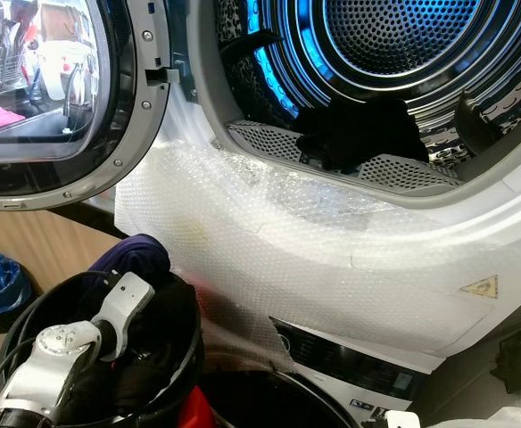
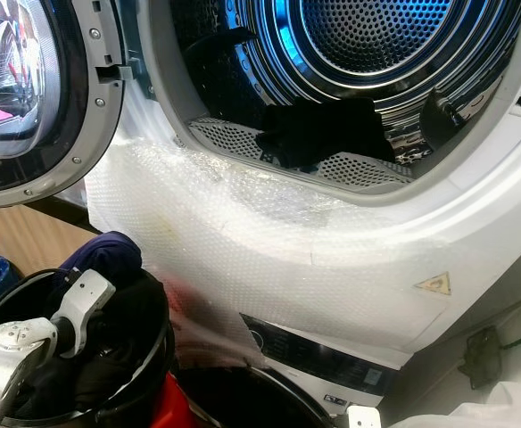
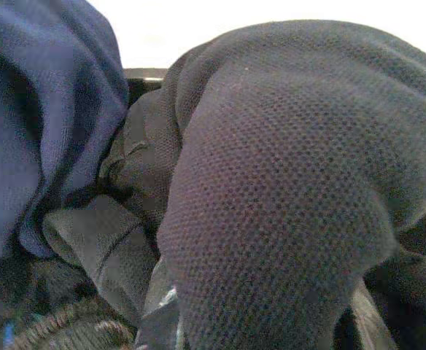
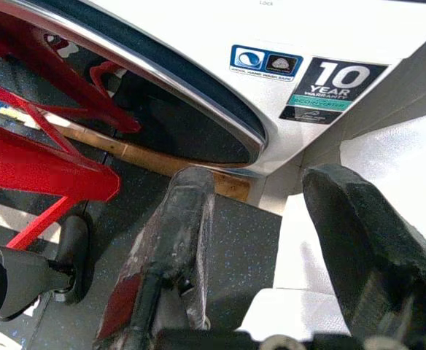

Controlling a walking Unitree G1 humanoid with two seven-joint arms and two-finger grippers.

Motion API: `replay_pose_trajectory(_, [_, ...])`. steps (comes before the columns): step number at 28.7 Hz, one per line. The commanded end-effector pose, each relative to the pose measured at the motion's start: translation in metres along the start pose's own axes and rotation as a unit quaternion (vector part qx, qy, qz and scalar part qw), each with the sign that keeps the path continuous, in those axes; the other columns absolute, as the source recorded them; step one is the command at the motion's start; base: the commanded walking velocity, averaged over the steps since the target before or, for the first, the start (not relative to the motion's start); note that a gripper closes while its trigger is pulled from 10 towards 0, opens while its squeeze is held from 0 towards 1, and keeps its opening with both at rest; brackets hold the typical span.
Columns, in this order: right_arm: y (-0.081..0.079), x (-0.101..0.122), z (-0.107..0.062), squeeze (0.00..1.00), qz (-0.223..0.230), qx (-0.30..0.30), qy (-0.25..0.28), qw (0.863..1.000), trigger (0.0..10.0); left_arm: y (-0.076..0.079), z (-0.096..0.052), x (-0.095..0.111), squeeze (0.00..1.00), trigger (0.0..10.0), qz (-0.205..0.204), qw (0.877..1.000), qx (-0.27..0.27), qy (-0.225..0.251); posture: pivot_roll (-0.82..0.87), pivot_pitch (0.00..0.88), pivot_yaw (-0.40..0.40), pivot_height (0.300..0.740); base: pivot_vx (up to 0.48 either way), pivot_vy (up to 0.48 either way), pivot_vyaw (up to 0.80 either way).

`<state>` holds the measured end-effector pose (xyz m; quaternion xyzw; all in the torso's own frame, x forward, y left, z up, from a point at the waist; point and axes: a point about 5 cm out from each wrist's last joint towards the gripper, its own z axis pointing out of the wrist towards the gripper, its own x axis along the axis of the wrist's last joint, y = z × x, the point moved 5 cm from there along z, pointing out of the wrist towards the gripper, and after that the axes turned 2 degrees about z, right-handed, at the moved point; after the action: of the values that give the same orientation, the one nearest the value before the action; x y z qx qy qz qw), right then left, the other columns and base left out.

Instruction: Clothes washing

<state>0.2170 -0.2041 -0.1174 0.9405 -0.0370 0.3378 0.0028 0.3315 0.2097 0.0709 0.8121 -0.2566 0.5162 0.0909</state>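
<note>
Bubble-wrapped dryer front (image 1: 332, 259) stood open; one dark garment (image 1: 359, 134) lay at the drum lip, more remained in the black basket (image 1: 185, 357). Left wrist: left gripper buried in dark clothes (image 3: 286, 204), finger state indeterminable. Right wrist: right gripper (image 4: 260, 240) parted, empty, well above the floor.

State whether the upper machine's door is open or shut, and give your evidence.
Open. The door is swung aside to the left, and the drum is exposed with a dark garment at its mouth.
</note>
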Motion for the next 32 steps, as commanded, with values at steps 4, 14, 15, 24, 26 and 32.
replay_pose_trajectory(4, [-0.002,0.002,0.001,0.0,-0.003,0.002,0.001,1.0,10.0,-0.005,-0.009,0.013,0.0,0.0,-0.033,0.999,0.019,0.035,0.34,0.0,-0.089,0.74,0.0,0.0,0.0])
replay_pose_trajectory(14, [-0.007,-0.003,0.0,0.0,0.005,0.008,-0.006,1.0,10.0,-0.001,-0.052,0.077,0.0,0.0,-0.079,0.98,0.035,0.179,0.34,0.0,-0.074,0.74,0.0,0.0,0.0])
replay_pose_trajectory(15, [-0.007,-0.003,0.0,0.0,0.006,0.008,-0.006,1.0,10.0,0.0,-0.055,0.082,0.0,0.0,-0.08,0.978,0.033,0.189,0.33,0.0,-0.073,0.74,0.0,0.0,0.0])
replay_pose_trajectory(24, [-0.008,-0.003,0.001,0.0,0.014,0.006,-0.005,1.0,10.0,0.03,-0.08,0.136,0.0,0.0,-0.073,0.958,-0.042,0.276,0.34,0.0,-0.069,0.74,0.0,0.0,0.0])
replay_pose_trajectory(26, [-0.009,-0.003,0.001,0.0,0.015,0.006,-0.006,1.0,10.0,0.038,-0.083,0.144,0.0,0.0,-0.066,0.954,-0.062,0.286,0.34,0.0,-0.067,0.74,0.0,0.0,0.0])
replay_pose_trajectory(32, [-0.012,0.001,0.002,0.0,0.024,0.007,-0.001,1.0,10.0,0.052,-0.087,0.171,0.0,0.0,-0.038,0.944,-0.102,0.311,0.34,0.0,-0.06,0.74,0.0,0.0,0.0])
